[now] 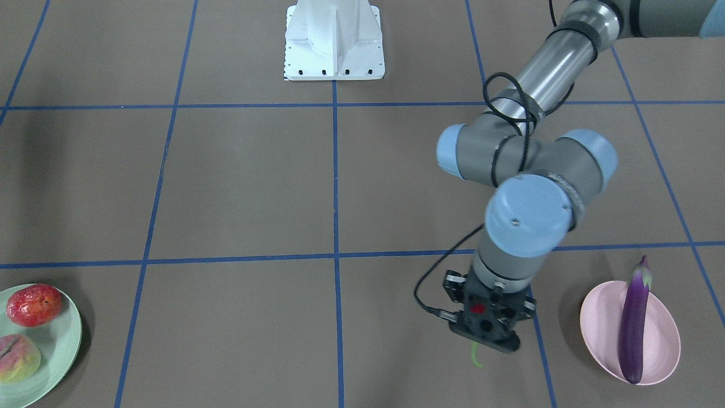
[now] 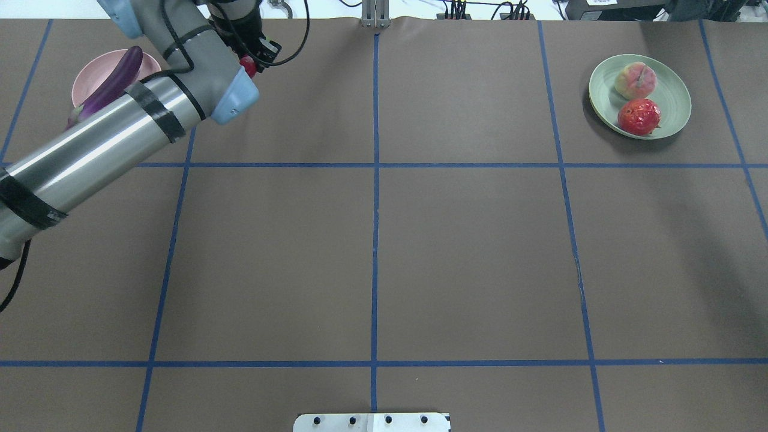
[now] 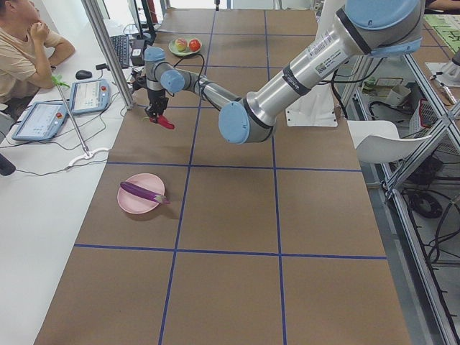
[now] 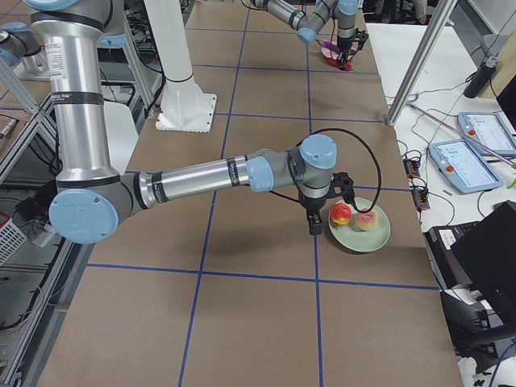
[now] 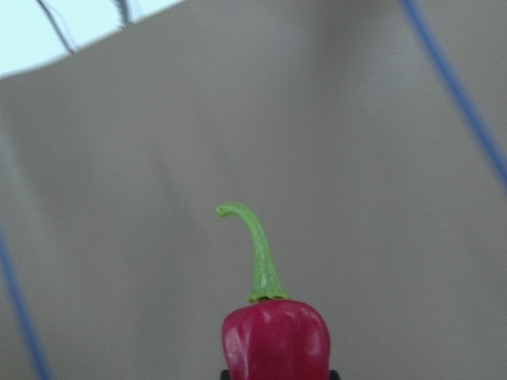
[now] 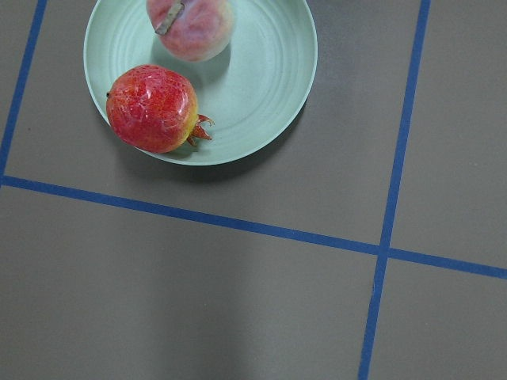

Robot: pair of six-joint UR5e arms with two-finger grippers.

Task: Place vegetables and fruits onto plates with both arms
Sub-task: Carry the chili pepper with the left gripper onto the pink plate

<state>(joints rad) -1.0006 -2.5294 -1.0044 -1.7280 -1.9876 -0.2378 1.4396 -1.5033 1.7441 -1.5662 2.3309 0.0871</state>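
Note:
My left gripper [image 1: 482,339] is shut on the red chili pepper [image 5: 276,340], whose green stem [image 1: 476,357] hangs below it, above the table beside the pink plate [image 1: 595,317]. The purple eggplant [image 1: 633,323] lies across that plate. The mint green plate [image 2: 675,102] holds the peach [image 2: 636,80] and the red-orange fruit [image 2: 639,116]. My right gripper [image 4: 313,222] shows only in the exterior right view, low beside the mint plate; it is open. The right wrist view shows that plate [image 6: 269,87] from above, with no fingers in it.
The white base block [image 1: 334,39] stands at the robot's side of the table. Blue tape lines [image 2: 375,165] divide the brown table top. A metal post [image 3: 108,50] and an operator's desk with tablets stand along the far edge.

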